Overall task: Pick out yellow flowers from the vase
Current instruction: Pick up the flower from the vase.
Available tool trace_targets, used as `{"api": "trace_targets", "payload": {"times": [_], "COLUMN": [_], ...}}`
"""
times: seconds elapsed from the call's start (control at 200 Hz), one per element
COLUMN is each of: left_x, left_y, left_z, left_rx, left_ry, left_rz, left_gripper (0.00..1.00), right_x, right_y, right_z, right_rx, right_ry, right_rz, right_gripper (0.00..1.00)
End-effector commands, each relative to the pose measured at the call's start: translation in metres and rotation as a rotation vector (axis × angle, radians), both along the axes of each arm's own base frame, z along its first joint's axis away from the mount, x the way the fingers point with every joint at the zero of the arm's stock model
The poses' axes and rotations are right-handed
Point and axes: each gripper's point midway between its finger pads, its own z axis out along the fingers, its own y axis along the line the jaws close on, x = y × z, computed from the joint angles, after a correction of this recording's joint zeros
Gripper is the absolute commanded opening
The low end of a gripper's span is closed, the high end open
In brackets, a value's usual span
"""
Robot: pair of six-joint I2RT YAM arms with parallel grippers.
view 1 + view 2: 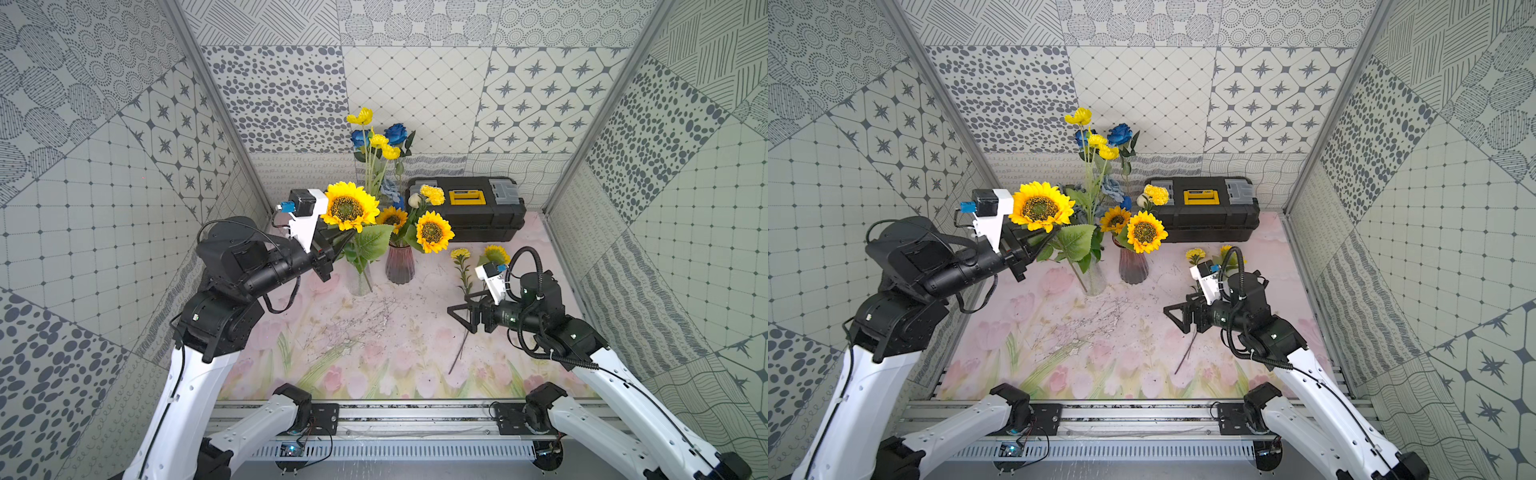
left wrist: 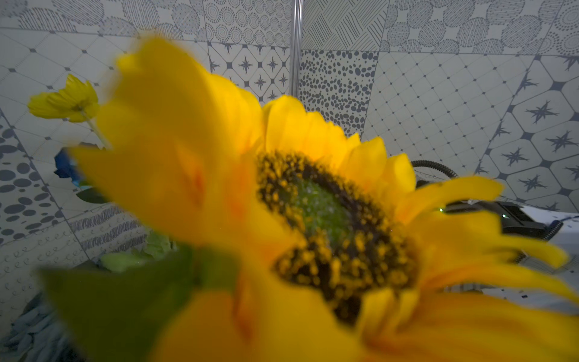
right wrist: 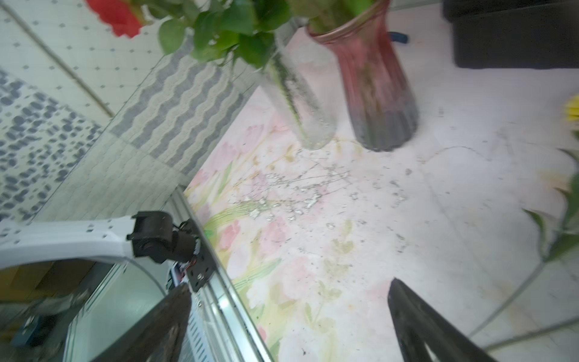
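My left gripper (image 1: pixel 338 242) is shut on the stem just under a big sunflower (image 1: pixel 349 206), whose lower stem still slants down into the clear vase (image 1: pixel 360 284). That bloom (image 2: pixel 329 219) fills the left wrist view and hides the jaws. The clear vase also holds a tall yellow spray (image 1: pixel 384 145) and blue roses (image 1: pixel 397 133). A pink vase (image 1: pixel 400 264) carries two more sunflowers (image 1: pixel 433 231) and a yellow pompom (image 1: pixel 432 194). Two yellow flowers (image 1: pixel 460 253) lie on the table at the right. My right gripper (image 1: pixel 461 318) hovers open and empty beside their stems (image 3: pixel 517 297).
A black toolbox (image 1: pixel 478 212) with a yellow handle stands at the back right, behind the pink vase. A white tulip (image 1: pixel 414 200) sits in the pink vase and a red rose (image 3: pixel 116 14) shows above the clear vase. Patterned walls close in on both sides.
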Motion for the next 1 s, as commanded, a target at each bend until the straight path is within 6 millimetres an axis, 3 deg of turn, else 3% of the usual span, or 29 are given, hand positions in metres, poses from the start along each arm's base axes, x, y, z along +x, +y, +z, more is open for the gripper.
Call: {"api": "trace_targets", "payload": {"times": [0.0, 0.075, 0.205, 0.435, 0.68, 0.886, 0.996], "left_x": [-0.024, -0.025, -0.017, -0.022, -0.023, -0.023, -0.024], "left_y": [-0.018, -0.021, -0.031, -0.058, -0.06, -0.057, -0.058], "left_z": [-0.021, -0.027, -0.057, -0.085, -0.082, -0.076, -0.072], "left_rx": [-0.09, -0.142, -0.169, -0.164, -0.24, -0.267, -0.264], "left_ry": [0.162, 0.181, 0.236, 0.271, 0.237, 0.21, 0.2], "left_rz": [-0.176, -0.2, -0.194, -0.25, -0.238, -0.23, -0.236], "left_gripper": [0.0, 0.0, 0.0, 0.0, 0.0, 0.0, 0.0], "right_x": [-0.026, -0.042, -0.061, -0.064, -0.058, -0.055, -0.053], "right_y": [0.031, 0.05, 0.077, 0.116, 0.142, 0.15, 0.151], "right_z": [0.018, 0.025, 0.054, 0.084, 0.081, 0.075, 0.07], "right_rx": [0.027, 0.051, 0.101, 0.121, 0.154, 0.146, 0.128], "right_ry": [-0.097, -0.13, -0.253, -0.341, -0.317, -0.306, -0.304], "right_rz": [0.162, 0.237, 0.282, 0.312, 0.327, 0.321, 0.318], "right_gripper": [0.97, 0.95, 0.93, 0.85, 0.74, 0.62, 0.47]}}
